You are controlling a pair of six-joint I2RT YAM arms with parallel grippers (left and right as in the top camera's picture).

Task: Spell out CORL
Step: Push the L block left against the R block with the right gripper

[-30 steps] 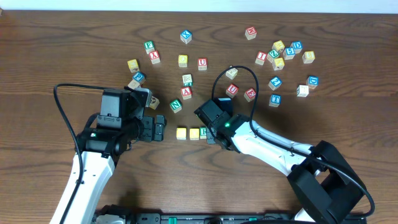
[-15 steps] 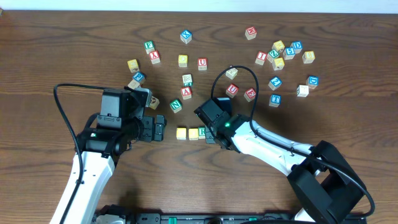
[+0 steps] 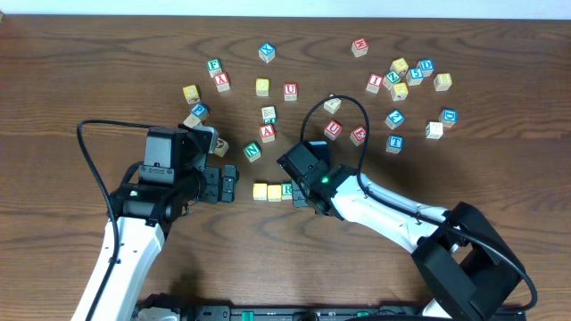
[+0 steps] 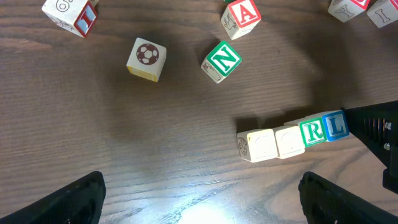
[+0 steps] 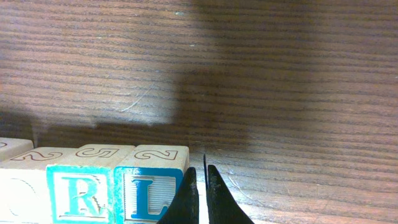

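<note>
Four cubes stand in a touching row on the table: two yellow-faced cubes (image 4: 258,145) (image 4: 289,140), the green R cube (image 4: 312,131) and the blue L cube (image 4: 336,125). The overhead view shows the row (image 3: 272,191), with its right end under my right arm. My right gripper (image 5: 202,193) is shut and empty, its fingertips against the right side of the L cube (image 5: 146,196), which sits beside the R cube (image 5: 79,196). My left gripper (image 4: 211,205) is open and empty, just left of the row (image 3: 230,185).
A green N cube (image 4: 221,60), a red A cube (image 4: 241,15) and a soccer-ball cube (image 4: 146,59) lie behind the row. Many more letter cubes are scattered across the back, thickest at the back right (image 3: 399,76). A black cable loops above my right wrist (image 3: 343,102).
My right gripper has moved a little left, pushing the R and L cubes against the yellow ones, so the gaps in the row have closed. My left arm has not moved.
</note>
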